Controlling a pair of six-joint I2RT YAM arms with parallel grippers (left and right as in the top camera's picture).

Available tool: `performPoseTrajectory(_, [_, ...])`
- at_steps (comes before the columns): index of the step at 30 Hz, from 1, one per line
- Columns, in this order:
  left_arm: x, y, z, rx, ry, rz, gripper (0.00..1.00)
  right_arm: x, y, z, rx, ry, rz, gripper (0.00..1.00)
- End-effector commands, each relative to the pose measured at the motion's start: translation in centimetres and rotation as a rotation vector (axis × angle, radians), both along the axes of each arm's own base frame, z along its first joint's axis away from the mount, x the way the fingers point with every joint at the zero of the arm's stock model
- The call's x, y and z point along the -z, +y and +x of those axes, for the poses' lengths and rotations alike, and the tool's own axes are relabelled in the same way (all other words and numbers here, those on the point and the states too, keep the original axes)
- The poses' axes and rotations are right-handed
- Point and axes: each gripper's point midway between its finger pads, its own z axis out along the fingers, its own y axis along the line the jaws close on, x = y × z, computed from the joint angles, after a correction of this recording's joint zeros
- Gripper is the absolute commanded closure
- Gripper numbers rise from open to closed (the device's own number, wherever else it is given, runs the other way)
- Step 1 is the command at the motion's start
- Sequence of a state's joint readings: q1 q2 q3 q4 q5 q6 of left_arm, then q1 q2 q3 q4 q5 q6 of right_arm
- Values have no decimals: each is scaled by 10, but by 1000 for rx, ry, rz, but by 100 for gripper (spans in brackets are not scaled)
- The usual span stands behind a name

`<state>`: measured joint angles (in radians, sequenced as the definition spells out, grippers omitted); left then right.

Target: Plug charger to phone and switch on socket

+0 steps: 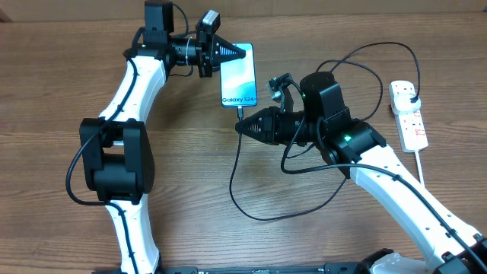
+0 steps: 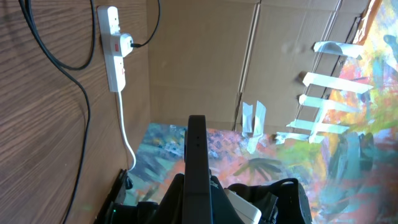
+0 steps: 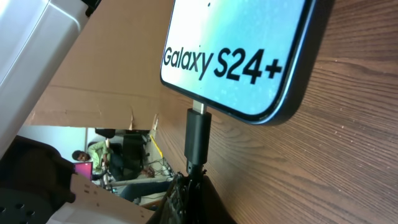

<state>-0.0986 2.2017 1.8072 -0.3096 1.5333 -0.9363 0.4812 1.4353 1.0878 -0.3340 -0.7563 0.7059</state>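
Observation:
The phone point(image 1: 238, 76) is held up above the table, its light blue screen reading "Galaxy S24+". My left gripper point(image 1: 245, 52) is shut on the phone's far end; the left wrist view point(image 2: 196, 162) shows the phone edge-on between the fingers. My right gripper point(image 1: 240, 126) is shut on the charger just behind its connector. The connector point(image 3: 198, 134) sits in the port at the phone's point(image 3: 242, 56) near edge, with a sliver of metal showing, and the gripper point(image 3: 189, 186) is right behind it. The black cable point(image 1: 234, 179) loops to a plug point(image 1: 412, 94) in the socket point(image 1: 411, 125), also seen in the left wrist view point(image 2: 114, 68).
The socket's white cord point(image 1: 421, 164) runs toward the front right, under my right arm. Loops of black cable lie between the phone and the socket. A cardboard wall point(image 2: 205, 56) stands beyond the table's right end.

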Motion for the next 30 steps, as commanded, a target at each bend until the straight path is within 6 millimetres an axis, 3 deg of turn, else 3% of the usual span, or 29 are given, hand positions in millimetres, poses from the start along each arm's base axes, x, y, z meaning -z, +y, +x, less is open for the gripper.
performPoseTrajectory(1, [-12,-3,-7,43,-15,-32,96,-2,-3,1,4,-17,4,96])
performPoseTrajectory(20, [-12,-16,-13,72,-56,-36,96,-3,-4,6,25,-31,-1,96])
performPoseTrajectory(30, [-12,-21,-16,82,-59,-37,96,-4,-14,16,59,-36,1,96])
